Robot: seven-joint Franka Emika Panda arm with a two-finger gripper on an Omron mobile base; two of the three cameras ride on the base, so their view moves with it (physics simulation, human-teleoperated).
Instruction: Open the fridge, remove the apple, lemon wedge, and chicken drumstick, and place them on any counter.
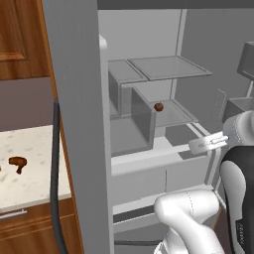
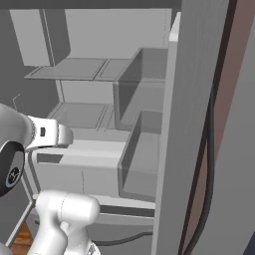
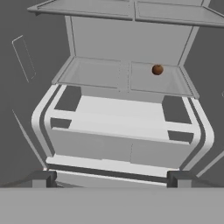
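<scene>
apple (image 3: 157, 69) on shelf, beyond open gripper (image 3: 111, 178)

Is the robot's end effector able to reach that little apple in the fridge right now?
Probably yes. The fridge door is open, the apple sits alone on a shelf, and the open end effector faces it with nothing between. It just has to move further in.

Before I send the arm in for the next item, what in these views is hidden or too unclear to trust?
- Lemon wedge: not made out on the fridge shelves.
- Apple: in the right base view, the door bins cover its shelf corner.
- Drumstick on the counter: frame edge crops its surroundings.
- Fingers: tips alone show.
</scene>
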